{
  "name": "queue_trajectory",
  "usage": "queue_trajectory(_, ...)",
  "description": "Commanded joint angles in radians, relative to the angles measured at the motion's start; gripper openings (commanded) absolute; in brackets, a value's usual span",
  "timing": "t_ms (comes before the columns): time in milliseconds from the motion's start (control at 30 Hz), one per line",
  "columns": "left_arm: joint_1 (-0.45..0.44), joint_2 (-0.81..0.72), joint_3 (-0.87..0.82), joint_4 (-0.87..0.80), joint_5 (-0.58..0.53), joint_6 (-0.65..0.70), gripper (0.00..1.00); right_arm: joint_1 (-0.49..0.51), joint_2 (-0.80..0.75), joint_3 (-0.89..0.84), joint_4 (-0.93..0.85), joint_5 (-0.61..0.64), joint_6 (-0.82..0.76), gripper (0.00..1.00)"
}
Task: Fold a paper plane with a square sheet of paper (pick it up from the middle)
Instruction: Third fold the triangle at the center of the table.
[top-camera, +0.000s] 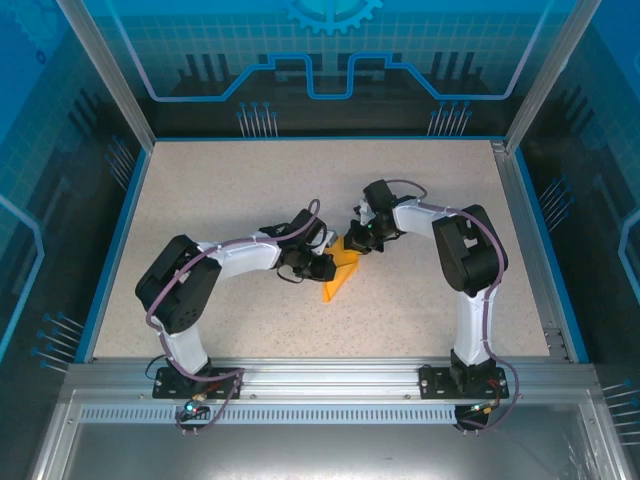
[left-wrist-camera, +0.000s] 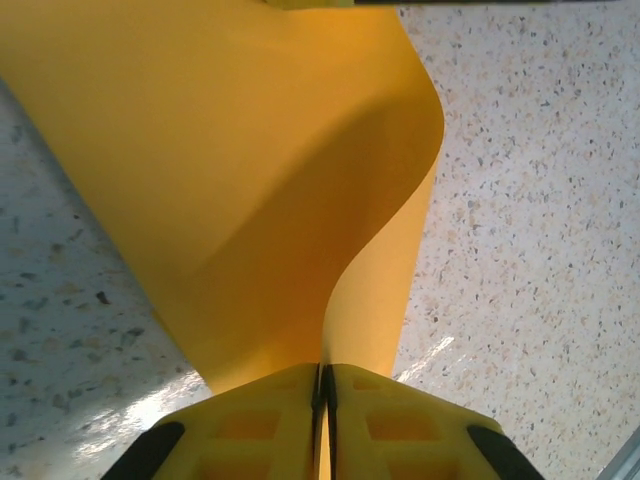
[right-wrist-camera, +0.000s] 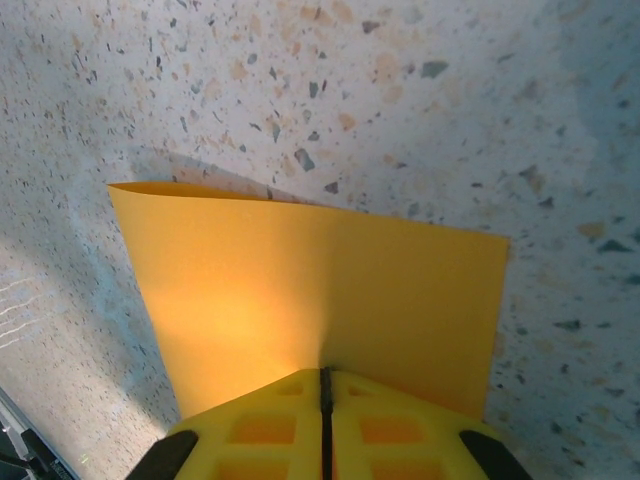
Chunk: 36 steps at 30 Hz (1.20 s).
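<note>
The square sheet of paper (top-camera: 341, 274) is orange-yellow and hangs bent just above the middle of the table, pinched from two sides. My left gripper (top-camera: 326, 264) grips its left side. In the left wrist view this gripper (left-wrist-camera: 325, 385) has its yellow jaws pressed together on an edge, and the paper (left-wrist-camera: 250, 170) curls away in an S-shaped wave. My right gripper (top-camera: 359, 243) holds the far right part. In the right wrist view that gripper (right-wrist-camera: 324, 376) is shut on the paper (right-wrist-camera: 300, 270), which spreads out slightly bent beyond the jaws, two sharp corners showing.
The speckled table (top-camera: 250, 190) has a blue rim (top-camera: 120, 230) on the left, back and right. An aluminium rail (top-camera: 320, 375) carrying both arm bases runs along the near edge. Slanted frame posts (top-camera: 110, 75) rise at the back corners.
</note>
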<state>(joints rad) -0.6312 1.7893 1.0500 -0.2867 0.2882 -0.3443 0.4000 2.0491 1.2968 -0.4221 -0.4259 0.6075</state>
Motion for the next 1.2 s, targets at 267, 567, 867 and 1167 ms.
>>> queue_trajectory(267,0.010,0.063,0.091,-0.089,-0.068,0.068,0.13,0.022,0.045,0.005,-0.074,0.058,-0.023,0.09)
queue_trajectory(567,0.010,0.074,0.093,-0.099,-0.088,0.056,0.14,0.021,0.048,0.011,-0.087,0.062,-0.024,0.09)
queue_trajectory(867,0.011,0.097,0.116,-0.087,-0.102,0.067,0.14,0.022,0.051,0.005,-0.084,0.061,-0.022,0.10)
queue_trajectory(1167,0.014,0.113,0.116,-0.088,-0.109,0.071,0.14,0.022,0.054,0.007,-0.085,0.055,-0.022,0.10)
